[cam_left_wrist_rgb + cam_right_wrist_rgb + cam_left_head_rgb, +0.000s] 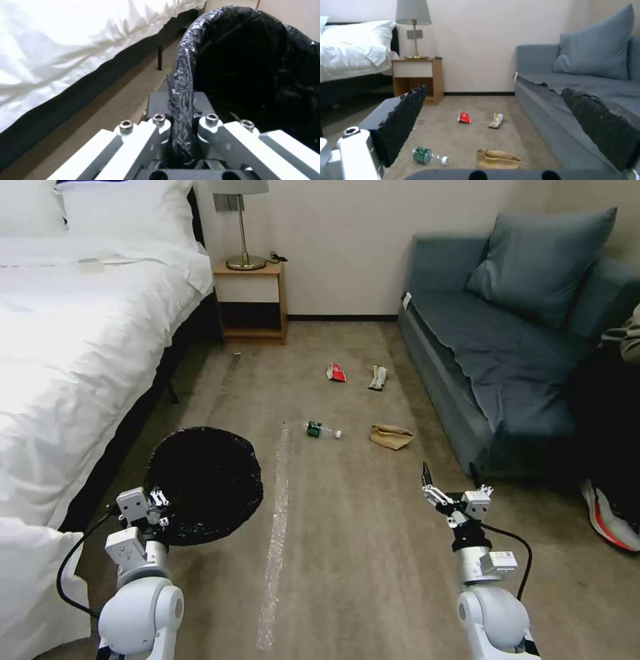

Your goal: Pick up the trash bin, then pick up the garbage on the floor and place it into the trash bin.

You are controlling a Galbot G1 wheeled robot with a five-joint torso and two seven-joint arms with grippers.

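Carpeted floor bears garbage; left hand clamps black-lined trash bin.

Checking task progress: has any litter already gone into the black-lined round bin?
No: the clear green-labelled bottle, brown paper bag, red-white wrapper and green-yellow wrapper all lie on the beige carpet.

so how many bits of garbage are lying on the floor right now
4, all on the carpet between bed and sofa: bottle and brown paper bag nearer the robot, red wrapper and green-yellow wrapper farther back. More may lie hidden.
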